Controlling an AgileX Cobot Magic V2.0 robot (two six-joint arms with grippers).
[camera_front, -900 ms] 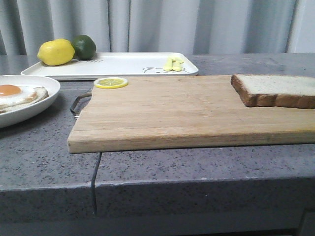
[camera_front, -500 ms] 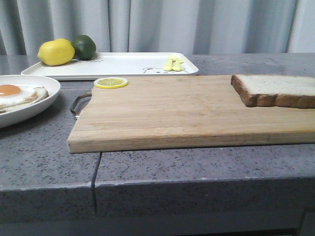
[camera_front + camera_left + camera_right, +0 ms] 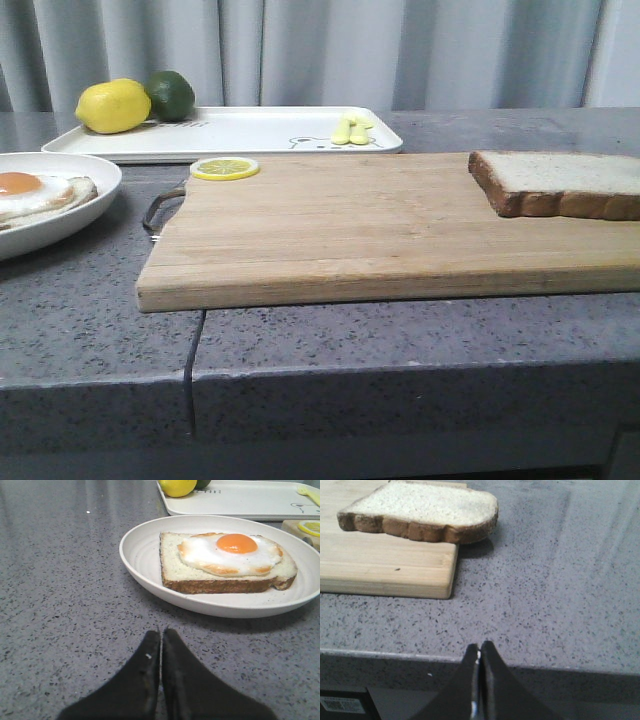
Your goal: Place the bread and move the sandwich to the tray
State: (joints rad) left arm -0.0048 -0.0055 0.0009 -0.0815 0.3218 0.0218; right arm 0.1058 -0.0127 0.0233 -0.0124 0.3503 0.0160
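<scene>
Left gripper [image 3: 161, 645], fingers pressed together and empty, hangs low over the grey countertop [image 3: 330, 335] just short of the bowl [image 3: 145, 562]; we see no arm in the front view. At far left, the bowl carries the sandwich [image 3: 227, 562], a bread slice topped by a fried egg [image 3: 231, 554]. We judge this stack soft and loose: the egg looks slick and free to slide, so the bowl's rim seems the safer hold, kept level.

Behind it lies the tray [image 3: 230, 135], flat and white, with a lemon [image 3: 113, 106] and a lime [image 3: 171, 94] at its left end and a small yellow piece [image 3: 351, 129] towards its right. We judge the bare middle the likeliest landing place.

Centre, the cutting board [image 3: 340, 230] touches the tray's front edge, a lemon slice [image 3: 224, 168] on its far-left corner beside a metal handle [image 3: 160, 208]. Neither blocks the bowl's short path back to the tray.

At right, the bread [image 3: 422, 510] rests on the board, one corner overhanging the edge. We judge it light, spongy and easily crushed; that overhanging crust offers a hold. Right gripper [image 3: 480, 652], likewise closed on nothing, hovers near the countertop's front edge, well apart from the slice.
</scene>
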